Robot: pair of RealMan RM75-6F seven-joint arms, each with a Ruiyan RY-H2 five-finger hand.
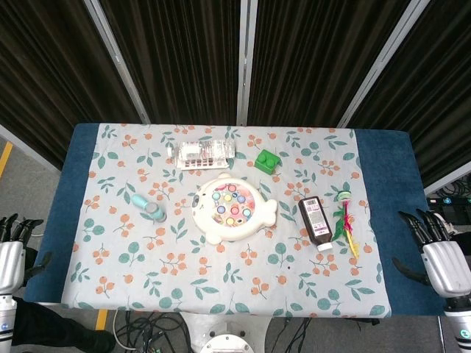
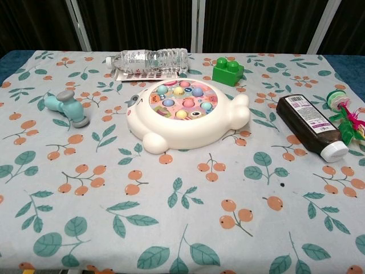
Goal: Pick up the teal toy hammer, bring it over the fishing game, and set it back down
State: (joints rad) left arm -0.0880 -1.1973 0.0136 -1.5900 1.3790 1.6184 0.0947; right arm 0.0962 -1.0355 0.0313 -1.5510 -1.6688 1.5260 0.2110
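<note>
The teal toy hammer [image 1: 149,207] [image 2: 67,108] lies on the floral cloth, left of the white seal-shaped fishing game [image 1: 232,207] [image 2: 185,114]. The game sits mid-table with coloured knobs on its round pink top. My left hand [image 1: 12,254] hangs off the table's left edge, fingers apart, holding nothing. My right hand [image 1: 439,256] is beyond the right edge, also with fingers spread and empty. Neither hand shows in the chest view.
A clear plastic bottle [image 1: 200,153] [image 2: 149,59] lies over a card at the back. A green block [image 1: 267,160] [image 2: 227,70] stands behind the game. A dark brown bottle [image 1: 316,222] [image 2: 312,125] and a feathered toy [image 1: 344,220] [image 2: 347,116] lie to the right.
</note>
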